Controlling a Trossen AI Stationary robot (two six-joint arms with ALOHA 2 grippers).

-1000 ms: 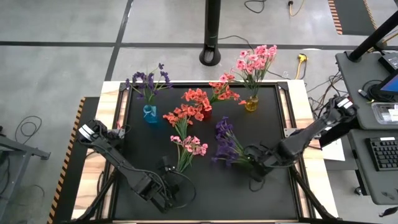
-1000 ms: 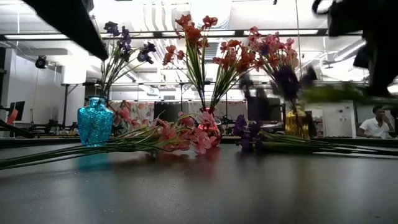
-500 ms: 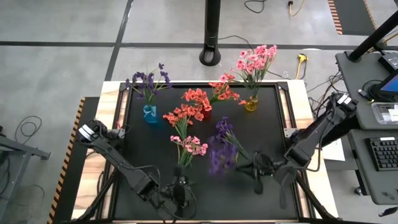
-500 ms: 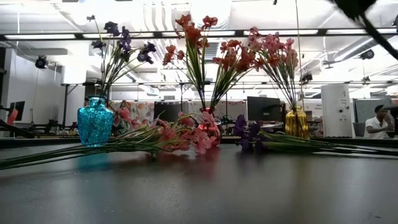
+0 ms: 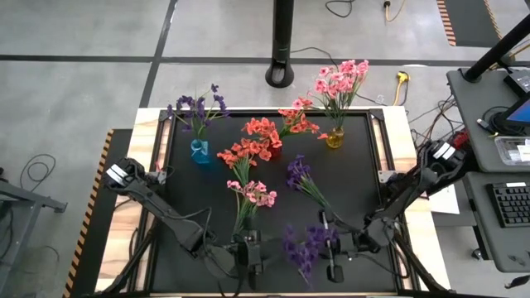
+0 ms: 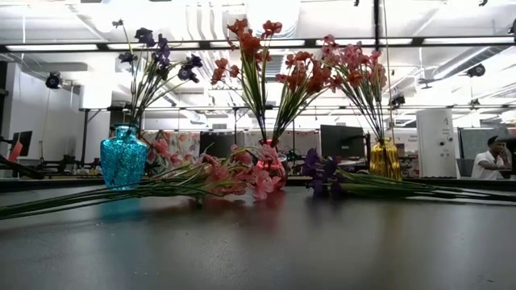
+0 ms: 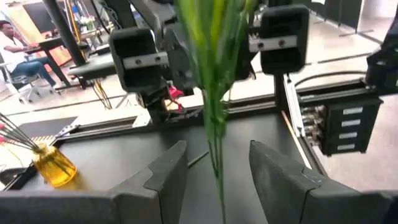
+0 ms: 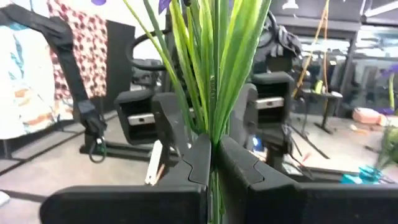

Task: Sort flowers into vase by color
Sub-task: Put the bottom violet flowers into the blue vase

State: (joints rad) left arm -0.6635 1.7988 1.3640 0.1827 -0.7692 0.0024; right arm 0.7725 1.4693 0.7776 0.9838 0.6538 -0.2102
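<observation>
At the near edge of the black worktop (image 5: pixel 348 165), the right gripper (image 8: pixel 212 163) clamps a purple-blossomed green-stemmed sprig (image 5: pixel 302 247); the left gripper (image 7: pixel 214 168), fingers spread wide, faces it, stem between them.

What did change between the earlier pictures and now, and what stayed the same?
The right gripper, shut on a purple sprig, carried it from mid-table to the near edge. The left gripper moved right to face it, fingers open. The vases and lying flowers stayed.
</observation>
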